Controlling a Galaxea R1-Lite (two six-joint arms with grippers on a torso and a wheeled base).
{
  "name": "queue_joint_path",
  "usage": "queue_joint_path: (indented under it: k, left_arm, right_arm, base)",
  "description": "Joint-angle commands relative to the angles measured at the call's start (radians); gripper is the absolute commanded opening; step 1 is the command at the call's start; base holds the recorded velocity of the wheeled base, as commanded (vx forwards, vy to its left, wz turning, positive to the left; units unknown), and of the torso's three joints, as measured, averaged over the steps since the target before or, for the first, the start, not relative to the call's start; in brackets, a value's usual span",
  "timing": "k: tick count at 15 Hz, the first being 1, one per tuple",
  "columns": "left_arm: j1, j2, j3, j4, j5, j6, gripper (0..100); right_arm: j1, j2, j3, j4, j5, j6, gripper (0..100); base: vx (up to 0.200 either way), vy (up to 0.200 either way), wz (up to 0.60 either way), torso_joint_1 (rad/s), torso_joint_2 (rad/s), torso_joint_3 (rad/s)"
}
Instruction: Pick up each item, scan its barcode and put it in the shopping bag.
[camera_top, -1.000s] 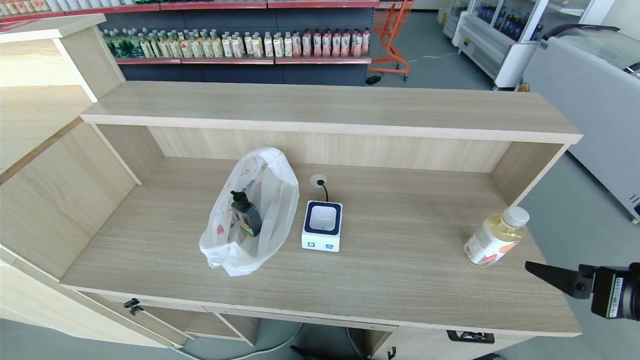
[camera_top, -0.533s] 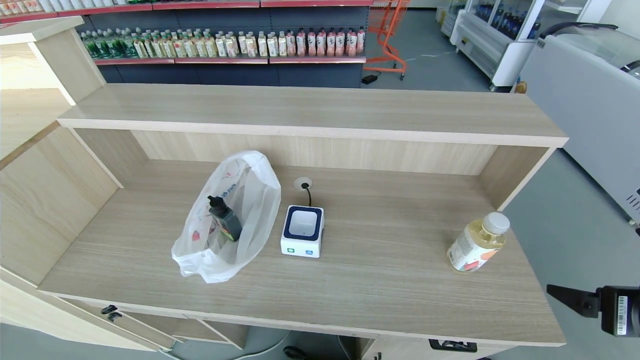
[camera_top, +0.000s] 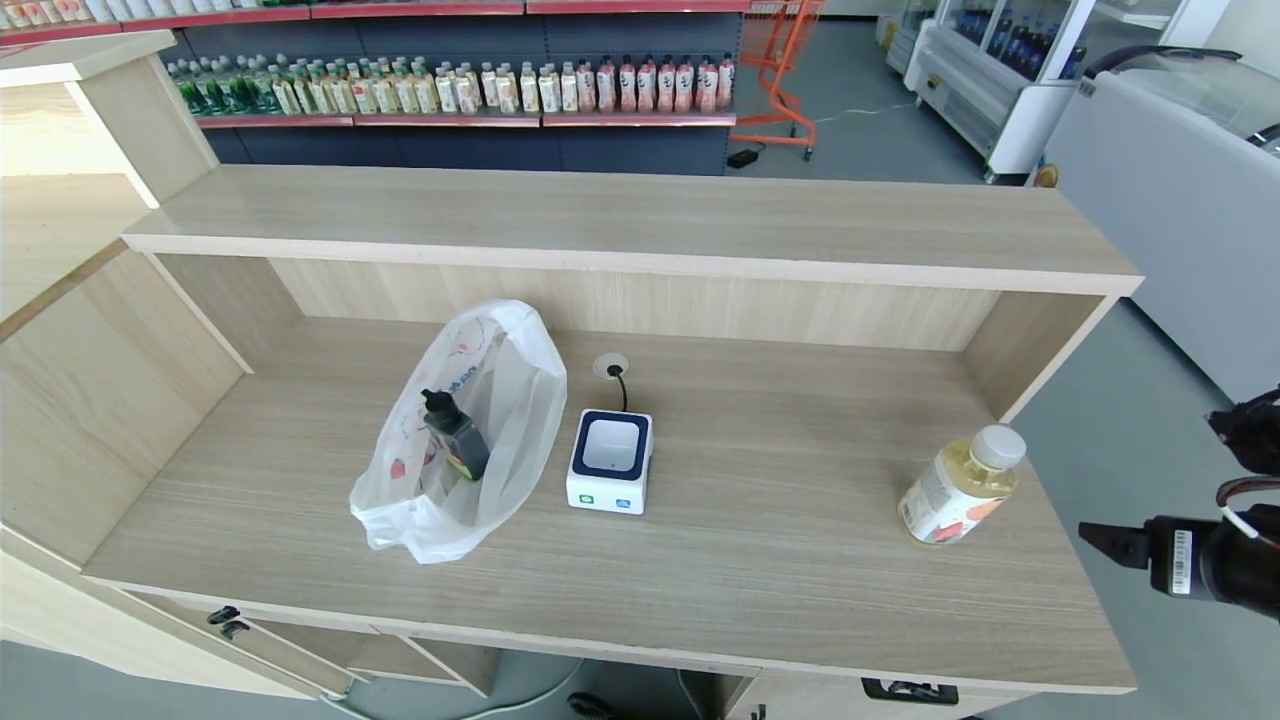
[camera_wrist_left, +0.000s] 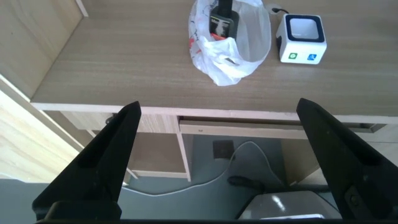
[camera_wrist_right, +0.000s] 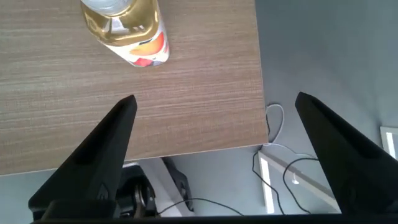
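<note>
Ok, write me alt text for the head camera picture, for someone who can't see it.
A wooden checkout counter holds a white shopping bag with a dark bottle inside, a small barcode scanner just right of it, and a pale yellow drink bottle standing near the right end. The right gripper hangs beyond that end, apart from the drink bottle.

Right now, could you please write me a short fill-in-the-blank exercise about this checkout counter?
1. The dark bottle is already ____ the shopping bag.
2. The scanner sits between the shopping bag and the drink bottle with the ____ cap.
3. The drink bottle stands near the counter's ____ end, by the robot's own sides.
4. The right gripper, near that end, has its jaws ____ and grips nothing.
Missing words: inside; white; right; open.
</note>
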Motion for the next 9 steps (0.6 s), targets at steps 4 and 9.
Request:
queue_joint_path:
  k: [4, 9]
  left_arm:
    - [0.0, 0.0, 0.0, 0.0, 0.0, 0.0, 100]
    - [0.0, 0.0, 0.0, 0.0, 0.0, 0.0, 100]
  right_arm:
    - [0.01, 0.281, 0.092, -0.318, 0.13, -0.028, 100]
    - [0.047, 0.464, 0.093, -0.59, 0.193, -0.043, 100]
  base:
    - [0.0, 0.0, 0.0, 0.0, 0.0, 0.0]
    - [0.0, 0.0, 0.0, 0.0, 0.0, 0.0]
